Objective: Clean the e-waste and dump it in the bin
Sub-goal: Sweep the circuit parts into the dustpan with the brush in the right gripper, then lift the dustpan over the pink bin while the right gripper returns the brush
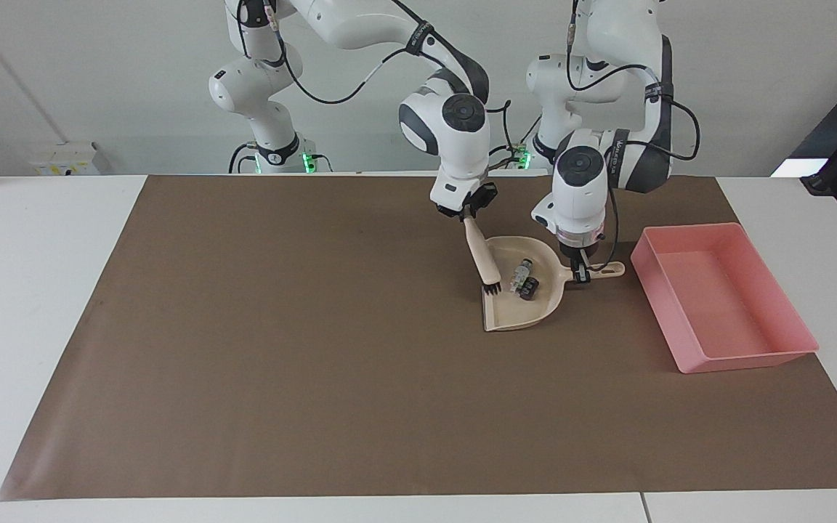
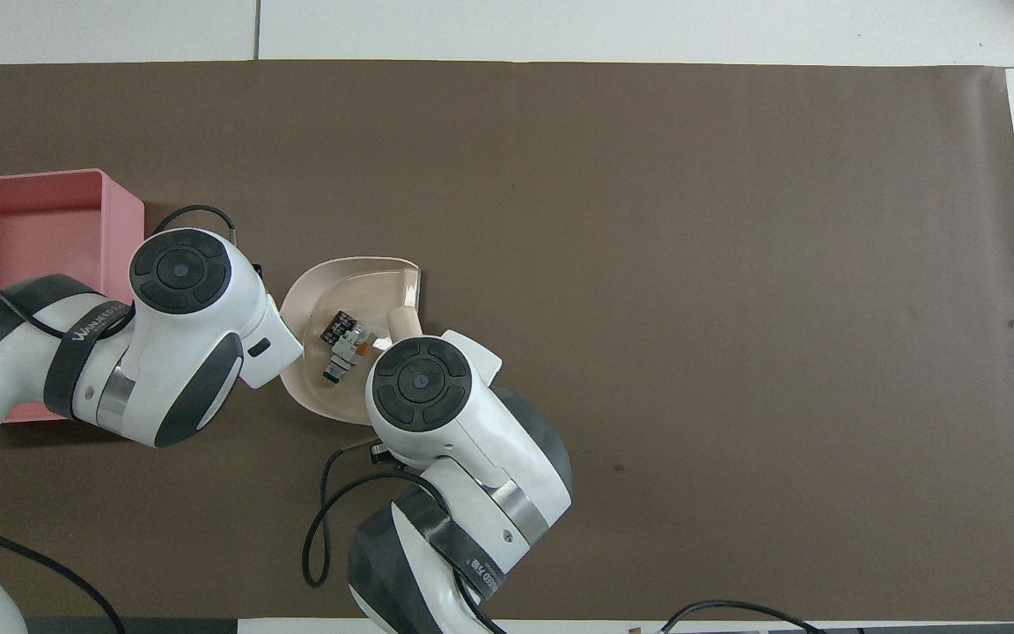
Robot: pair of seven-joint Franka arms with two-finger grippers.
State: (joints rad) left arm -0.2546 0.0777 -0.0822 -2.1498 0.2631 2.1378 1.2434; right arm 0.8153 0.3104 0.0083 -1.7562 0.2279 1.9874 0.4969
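L gripper (image 1: 580, 274) clamps dustpan (image 1: 524, 312) handle; e-waste (image 1: 522, 280) inside. R gripper (image 1: 466, 214) grips brush (image 1: 482, 256) at pan mouth. Bin (image 1: 745, 359) beside, on brown mat (image 1: 280, 349).

the e-waste (image 1: 522, 279): a small cluster of tiny parts, a white block with green patches and a dark rectangular block, lying together inside the beige dustpan (image 1: 535, 309), near its middle. the bin (image 1: 745, 354): a shallow rectangular pink plastic tray with sloping walls, upright on the brown mat at the left arm's end of the counter, beside the dustpan and apart from it.
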